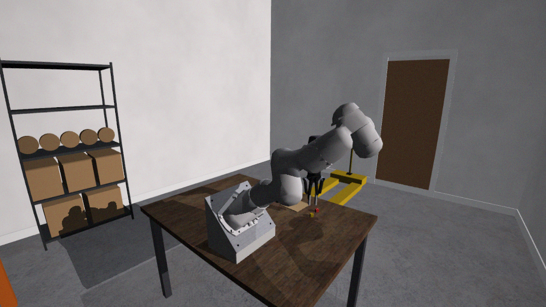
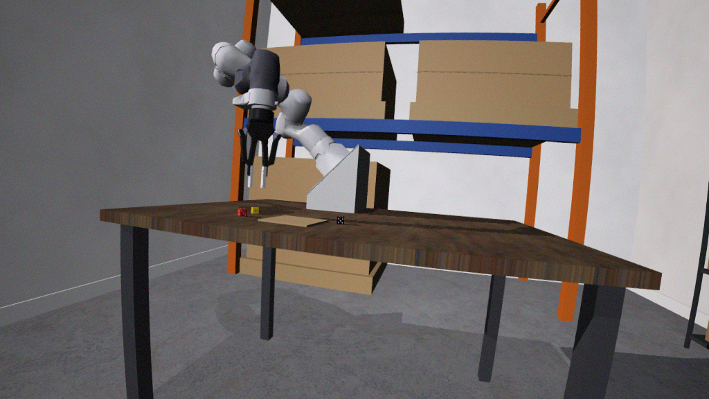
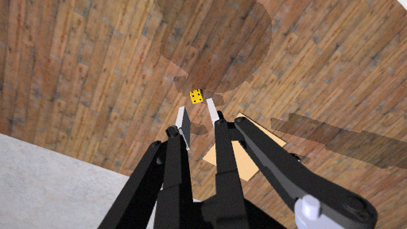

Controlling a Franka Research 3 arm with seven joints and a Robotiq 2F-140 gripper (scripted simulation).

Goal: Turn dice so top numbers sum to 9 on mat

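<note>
Fingers (image 1: 312,204) (image 2: 255,186) point down; above table (image 1: 282,244) (image 2: 421,237) (image 3: 99,60); partly open; holding nothing

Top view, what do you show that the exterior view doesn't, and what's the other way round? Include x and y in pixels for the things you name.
Only the top view: the brown door (image 1: 414,122) and the yellow forked thing (image 1: 348,187) on the floor.
Only the exterior view: the black die (image 2: 340,220) and the blue beams (image 2: 471,129).
Both: the red die (image 1: 316,210) (image 2: 242,212), yellow die (image 1: 311,215) (image 2: 255,210), mat (image 1: 297,206) (image 2: 292,220), table (image 1: 274,267) (image 2: 421,235) and open pincer (image 1: 312,204) (image 2: 255,186).
</note>
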